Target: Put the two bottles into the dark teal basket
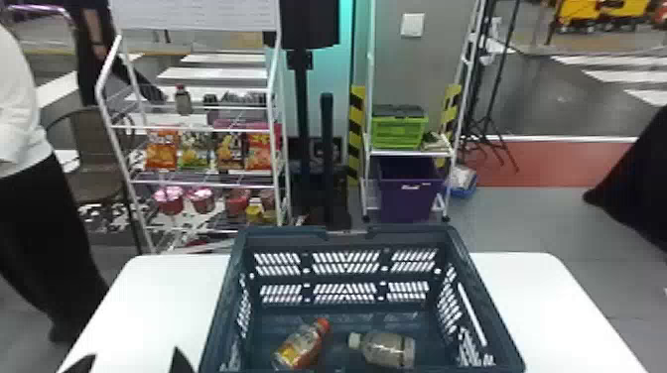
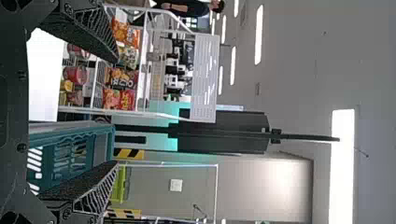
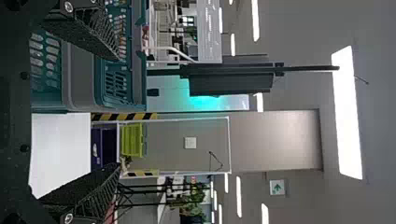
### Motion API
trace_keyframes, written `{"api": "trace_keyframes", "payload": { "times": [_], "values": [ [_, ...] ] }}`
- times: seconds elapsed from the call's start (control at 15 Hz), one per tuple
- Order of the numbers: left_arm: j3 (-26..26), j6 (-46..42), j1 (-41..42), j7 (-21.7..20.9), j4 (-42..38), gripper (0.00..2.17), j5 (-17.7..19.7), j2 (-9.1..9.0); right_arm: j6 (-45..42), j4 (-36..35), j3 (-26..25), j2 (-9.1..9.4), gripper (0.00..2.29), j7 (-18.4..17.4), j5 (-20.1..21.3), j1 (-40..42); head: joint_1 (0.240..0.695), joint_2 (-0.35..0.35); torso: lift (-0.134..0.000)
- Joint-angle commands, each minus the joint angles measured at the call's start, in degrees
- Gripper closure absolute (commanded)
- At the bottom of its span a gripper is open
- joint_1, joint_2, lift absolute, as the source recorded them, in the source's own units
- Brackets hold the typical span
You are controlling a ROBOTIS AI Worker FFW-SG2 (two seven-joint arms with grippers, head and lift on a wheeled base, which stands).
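To the left of the dark teal basket (image 1: 407,232), near the white table (image 1: 164,297), the left tool (image 1: 133,354) is hanging with its fingers spread wide, gripping nothing. Inside the basket, left of its middle, the red-capped drink bottle (image 1: 298,348) is lying slantwise on the bottom. It is probably carrying a fair weight of liquid, its smooth plastic giving slightly under a squeeze and tending to roll; if it is needing a regrip, the labelled middle is offering the best hold. Just right of the basket's middle, apart from its neighbour, the pale-capped clear bottle (image 1: 389,349) is lying on its side, cap toward the other. It is looking similarly firm but slippery, so a level, gentle pinch around the body should be serving better than one at the neck. By the basket's right wall, the right tool (image 3: 120,112) is keeping its fingers wide apart, holding nothing.
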Motion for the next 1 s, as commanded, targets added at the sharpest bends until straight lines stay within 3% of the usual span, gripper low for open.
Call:
{"api": "trace_keyframes", "payload": {
  "times": [0.0, 0.47, 0.93],
  "values": [
    [-0.68, -3.99, 3.32, 1.43, 1.96, 0.12, -0.84, -0.23, 5.39, -2.81, 1.3, 0.14, 0.08, -0.09, 1.2, 0.85, 0.499, 0.0, 0.0],
    [-3.85, -3.81, 6.83, 6.71, 3.98, 0.12, -3.03, -0.14, 10.66, -5.27, 4.99, -0.3, 0.08, -2.11, 4.72, 1.9, 0.499, 0.0, 0.0],
    [-4.73, -3.28, 7.18, 8.29, 4.24, 0.12, -3.38, -0.05, 10.84, -5.62, 5.16, -0.48, 0.08, -1.05, 6.04, 1.82, 0.499, 0.0, 0.0]
  ]
}}
